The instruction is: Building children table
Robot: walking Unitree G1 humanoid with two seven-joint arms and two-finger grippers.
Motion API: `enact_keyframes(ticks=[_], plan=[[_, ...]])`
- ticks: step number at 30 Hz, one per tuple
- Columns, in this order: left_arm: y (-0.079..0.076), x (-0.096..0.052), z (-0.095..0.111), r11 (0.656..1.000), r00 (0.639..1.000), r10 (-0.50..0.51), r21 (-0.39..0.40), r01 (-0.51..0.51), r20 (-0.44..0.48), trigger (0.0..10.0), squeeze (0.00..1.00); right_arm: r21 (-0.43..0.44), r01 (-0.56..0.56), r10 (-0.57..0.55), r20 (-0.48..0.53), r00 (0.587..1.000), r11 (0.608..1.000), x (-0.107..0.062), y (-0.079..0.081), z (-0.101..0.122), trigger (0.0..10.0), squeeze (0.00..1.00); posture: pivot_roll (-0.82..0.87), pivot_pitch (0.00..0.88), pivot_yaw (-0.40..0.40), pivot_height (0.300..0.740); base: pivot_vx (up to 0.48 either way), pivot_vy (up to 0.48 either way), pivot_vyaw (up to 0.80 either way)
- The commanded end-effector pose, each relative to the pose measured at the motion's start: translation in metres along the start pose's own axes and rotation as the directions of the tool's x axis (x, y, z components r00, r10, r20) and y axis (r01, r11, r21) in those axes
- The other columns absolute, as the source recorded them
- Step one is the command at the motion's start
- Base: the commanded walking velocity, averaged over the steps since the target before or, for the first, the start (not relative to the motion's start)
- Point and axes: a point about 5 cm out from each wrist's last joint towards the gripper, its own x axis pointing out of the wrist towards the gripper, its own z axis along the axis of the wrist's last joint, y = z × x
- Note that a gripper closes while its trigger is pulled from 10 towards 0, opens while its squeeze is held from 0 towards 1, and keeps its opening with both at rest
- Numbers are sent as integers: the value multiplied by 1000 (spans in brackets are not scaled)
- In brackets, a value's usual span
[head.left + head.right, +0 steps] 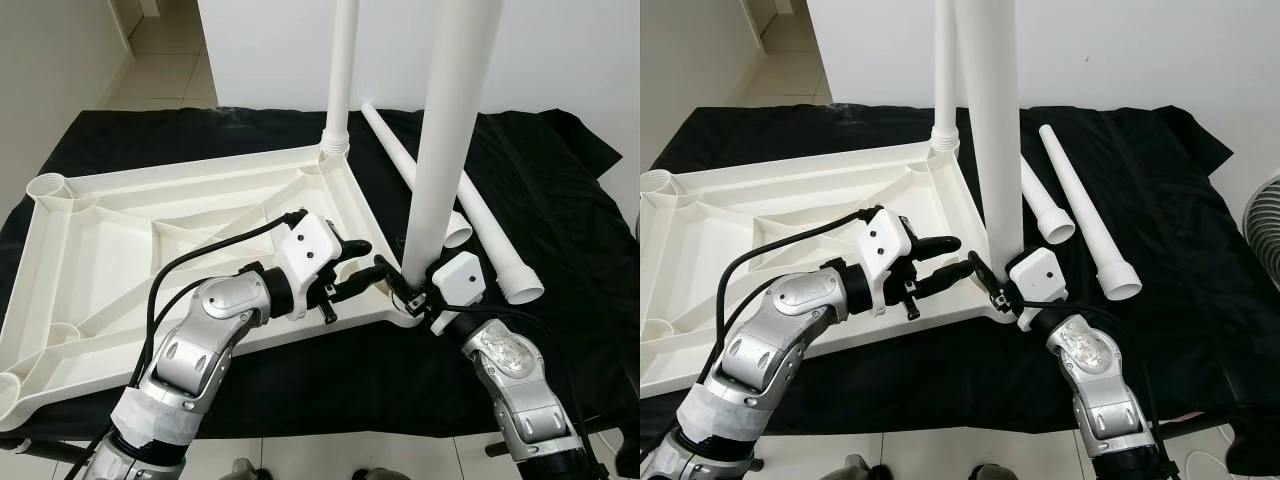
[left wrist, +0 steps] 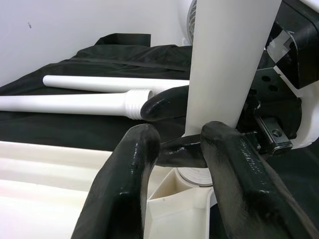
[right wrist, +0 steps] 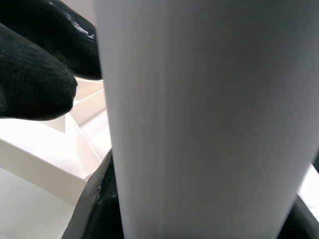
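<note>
White plastic tabletop [image 1: 180,215] upside down on black cloth [image 1: 560,200], upright leg [image 1: 455,130] in its near corner socket, right gripper [image 1: 408,285] clamped on leg base, left gripper [image 1: 362,268] fingers parted just beside it, second leg [image 1: 341,75] standing at far corner, two loose legs [image 1: 1085,215] lying on cloth

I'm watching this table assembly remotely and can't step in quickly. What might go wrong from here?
The tall leg stands in the near corner socket, held low down by the right gripper; it may tip or bind if it is not straight. The left gripper sits close beside that leg and could nudge it. The tabletop might slide on the black cloth.
</note>
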Motion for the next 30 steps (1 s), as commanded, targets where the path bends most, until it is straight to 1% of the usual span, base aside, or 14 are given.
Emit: enact_keyframes(ticks=[1,3,4,6,8,9,10,19,21,22,23,25,28,30], plan=[[0,-1,2,1000,1000,20,-8,-20,6,10000,0,97,0,20,-204,979,995,-16,8,-38,10000,0,-110,101,60,740,0,0,0],[1,-1,2,1000,1000,21,-8,-21,6,10000,0,211,90,-40,-232,972,973,-16,0,-44,10000,0,-110,101,60,740,0,0,0],[1,-1,2,1000,1000,21,-8,-21,6,10000,0,211,90,-40,-232,972,973,-16,0,-44,10000,0,-110,101,60,740,0,0,0],[1,-1,2,1000,1000,21,-6,-21,6,10000,0,299,197,-112,-279,954,934,-17,-9,-52,10000,0,-110,102,63,740,0,0,0],[1,-1,2,1000,1000,21,-6,-21,6,10000,0,299,197,-112,-279,954,934,-17,-9,-52,10000,0,-110,102,63,740,0,0,0],[1,-1,2,1000,1000,21,-6,-21,7,10000,0,322,233,-135,-298,945,918,-19,-13,-55,10000,0,-110,102,63,740,0,0,0],[1,-1,2,1000,1000,21,-6,-21,7,10000,0,329,254,-149,-311,939,910,-20,-15,-57,10000,0,-110,102,63,740,0,0,0],[1,-1,2,1000,1000,23,-6,-23,7,10000,0,337,285,-162,-348,923,897,-23,-16,-64,10000,0,-110,102,63,740,0,0,0],[0,-2,2,1000,1000,25,-7,-25,7,10000,0,346,318,-181,-373,910,883,-26,-15,-69,10000,0,-106,105,59,740,0,0,0],[0,-2,2,1000,1000,25,-7,-25,7,10000,0,346,318,-181,-373,910,883,-26,-15,-69,10000,0,-106,105,59,740,0,0,0],[0,-2,2,1000,1000,26,-7,-26,7,10000,0,368,336,-186,-387,903,867,-27,-14,-72,10000,0,-106,105,59,740,0,0,0],[0,-2,2,1000,1000,26,-7,-26,7,10000,0,368,336,-186,-387,903,867,-27,-14,-72,10000,0,-106,105,59,740,0,0,0],[-1,-2,2,1000,1000,25,-9,-25,8,10000,0,422,397,-205,-430,879,815,-31,-14,-79,10000,0,-106,105,57,740,0,0,0],[-1,-2,2,1000,1000,24,-10,-24,9,10000,0,421,405,-213,-433,876,811,-32,-16,-79,10000,0,-110,108,61,740,0,0,0]])
